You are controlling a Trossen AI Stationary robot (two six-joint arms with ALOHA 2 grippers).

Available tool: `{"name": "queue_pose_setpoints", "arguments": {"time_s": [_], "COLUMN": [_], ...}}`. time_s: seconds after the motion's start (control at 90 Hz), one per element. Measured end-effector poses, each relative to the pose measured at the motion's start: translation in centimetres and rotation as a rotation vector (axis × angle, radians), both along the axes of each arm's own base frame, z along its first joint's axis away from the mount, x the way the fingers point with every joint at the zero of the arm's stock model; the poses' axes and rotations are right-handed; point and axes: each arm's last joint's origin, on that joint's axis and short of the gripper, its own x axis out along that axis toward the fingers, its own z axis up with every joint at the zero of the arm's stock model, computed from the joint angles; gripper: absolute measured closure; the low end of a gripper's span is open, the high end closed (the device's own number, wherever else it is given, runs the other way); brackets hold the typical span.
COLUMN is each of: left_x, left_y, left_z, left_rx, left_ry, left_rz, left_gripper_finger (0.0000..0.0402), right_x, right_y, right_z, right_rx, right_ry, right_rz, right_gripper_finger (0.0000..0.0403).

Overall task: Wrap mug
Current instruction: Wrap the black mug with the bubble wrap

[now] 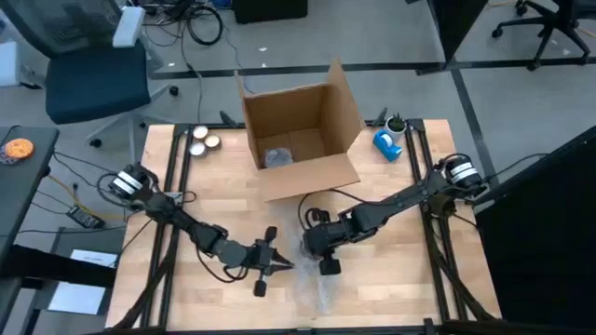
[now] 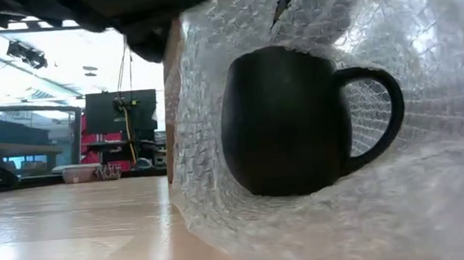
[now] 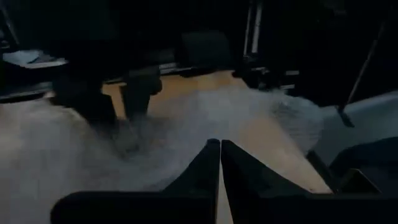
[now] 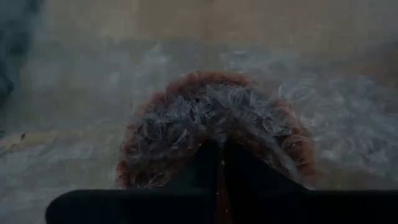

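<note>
A dark mug (image 2: 284, 118) stands upright on a sheet of bubble wrap (image 2: 385, 217) near the table's front middle, its handle (image 2: 382, 111) toward the right. The wrap rises on the mug's left and curves over its top. The right wrist view shows the mug (image 4: 155, 137) through the wrap. My left gripper (image 1: 284, 263) is shut at the wrap's raised left edge. My right gripper (image 1: 321, 249) is shut over the mug, with the wrap at its tips. My left gripper has the wrap's left edge (image 3: 193, 140) at its shut fingertips, coming in nearly level from the table's left. That side of the sheet stands up from the table beside the mug. My right gripper's shut fingertips (image 2: 287, 1) meet the wrap lying over the mug's top (image 4: 217, 134), slanting down from above; whether they pinch a fold or only press on it cannot be told.
An open cardboard box (image 1: 303, 140) stands at the far middle with a wrapped bundle (image 1: 277, 156) inside. A blue tape dispenser (image 1: 387, 142) lies at the far right and three round tins (image 1: 202, 140) at the far left. Bare wood lies to the left front.
</note>
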Motion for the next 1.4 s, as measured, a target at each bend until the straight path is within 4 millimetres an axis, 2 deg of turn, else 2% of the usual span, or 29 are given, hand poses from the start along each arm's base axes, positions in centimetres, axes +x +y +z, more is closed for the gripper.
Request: {"name": "queue_pose_setpoints", "arguments": {"time_s": [0.189, 0.489, 0.744, 0.989, 1.111, 1.222, 1.311, 1.4], "left_x": [2.3, 3.2, 3.1, 3.1, 3.1, 3.1, 3.1, 3.1], "left_y": [0.5, 2.0, 2.0, 2.0, 2.0, 2.0, 2.0, 2.0], "left_z": [0.5, 0.7, 0.3, 0.3, 0.2, 0.2, 0.2, 0.2], "left_rx": [0.063, 0.065, 0.068, 0.052, 0.050, 0.050, 0.051, 0.051], "left_ry": [0.014, 0.030, 0.062, 0.073, 0.074, 0.076, 0.077, 0.077], "left_rz": [0.064, 0.152, 0.150, 0.154, 0.155, 0.155, 0.155, 0.155], "left_gripper_finger": [0.0402, 0.0402, 0.0402, 0.0402, 0.0402, 0.0402, 0.0402, 0.0402], "right_x": [-0.3, -0.5, -0.6, -0.8, -0.8, -0.5, -0.3, -0.2], "right_y": [0.6, 2.0, 2.2, 2.1, 2.1, 2.6, 3.1, 3.4], "right_z": [0.0, 1.8, 2.7, 5.9, 8.4, 10.5, 10.9, 10.0], "right_rx": [0.001, -0.025, -0.067, -0.088, -0.093, -0.088, -0.085, -0.090], "right_ry": [0.008, -0.019, -0.005, 0.062, 0.051, -0.035, -0.091, -0.074], "right_rz": [0.002, -0.009, -0.029, -0.036, -0.052, -0.030, -0.007, -0.004], "right_gripper_finger": [0.0403, 0.0400, 0.0350, 0.0303, 0.0300, 0.0309, 0.0319, 0.0332]}}
